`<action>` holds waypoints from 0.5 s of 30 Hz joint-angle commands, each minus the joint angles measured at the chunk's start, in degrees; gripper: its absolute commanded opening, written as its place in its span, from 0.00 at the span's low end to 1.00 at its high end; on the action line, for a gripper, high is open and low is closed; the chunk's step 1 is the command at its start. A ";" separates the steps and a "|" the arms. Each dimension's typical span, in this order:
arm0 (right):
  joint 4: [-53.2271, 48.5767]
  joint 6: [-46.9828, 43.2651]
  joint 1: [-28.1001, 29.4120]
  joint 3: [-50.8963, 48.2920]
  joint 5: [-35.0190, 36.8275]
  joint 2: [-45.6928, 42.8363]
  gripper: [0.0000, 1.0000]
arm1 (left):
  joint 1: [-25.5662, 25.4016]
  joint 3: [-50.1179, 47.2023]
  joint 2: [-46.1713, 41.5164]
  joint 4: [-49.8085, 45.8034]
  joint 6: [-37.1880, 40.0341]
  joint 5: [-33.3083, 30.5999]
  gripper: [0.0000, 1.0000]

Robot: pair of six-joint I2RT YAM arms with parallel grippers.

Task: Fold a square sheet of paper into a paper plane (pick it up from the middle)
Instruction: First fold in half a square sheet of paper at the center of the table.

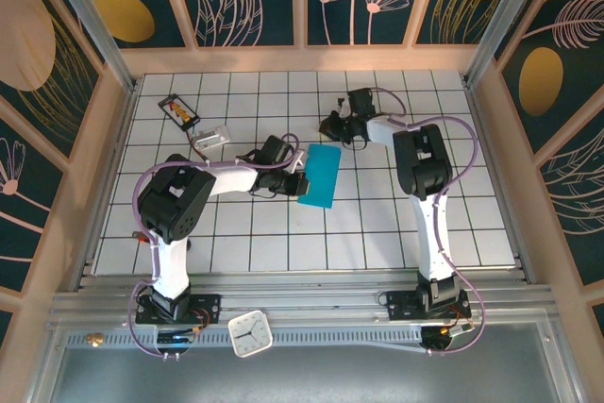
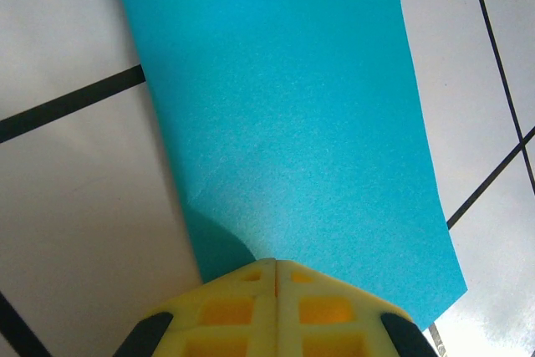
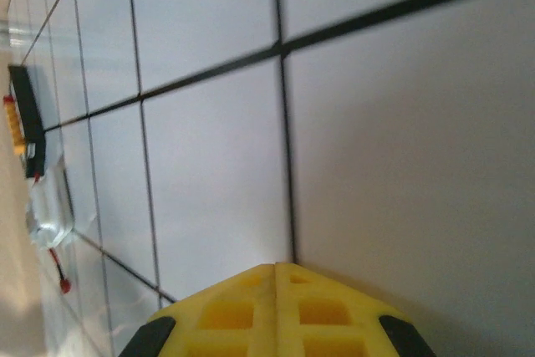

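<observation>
The square sheet of paper lies on the white tiled floor as a narrow teal-blue rectangle, apparently folded in half. In the left wrist view the paper stretches away from my fingertips. My left gripper is shut, and its yellow tips rest on the paper near its left long edge, with nothing between the jaws. My right gripper is shut too. It hovers low over bare tile just beyond the paper's far end, and its tips point along a grout line.
A small black card with orange marks lies at the far left, with a clear plastic piece beside it. Both show in the right wrist view: the card and the plastic piece. A small clock sits on the front rail. Wooden walls ring the floor.
</observation>
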 commanded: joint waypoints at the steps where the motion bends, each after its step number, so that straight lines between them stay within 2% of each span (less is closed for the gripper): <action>1: -0.44 -2.82 -1.29 -0.89 2.08 -2.42 0.00 | -0.47 -4.43 5.18 -16.15 0.90 -5.37 0.00; 8: 4.57 -2.70 1.11 -11.67 0.60 -12.15 0.00 | -0.50 -4.04 5.22 -16.06 0.67 -5.03 0.00; 15: 4.75 -4.62 4.47 -17.21 3.34 -16.74 0.00 | -0.48 -3.33 4.31 -16.04 0.05 -3.98 0.00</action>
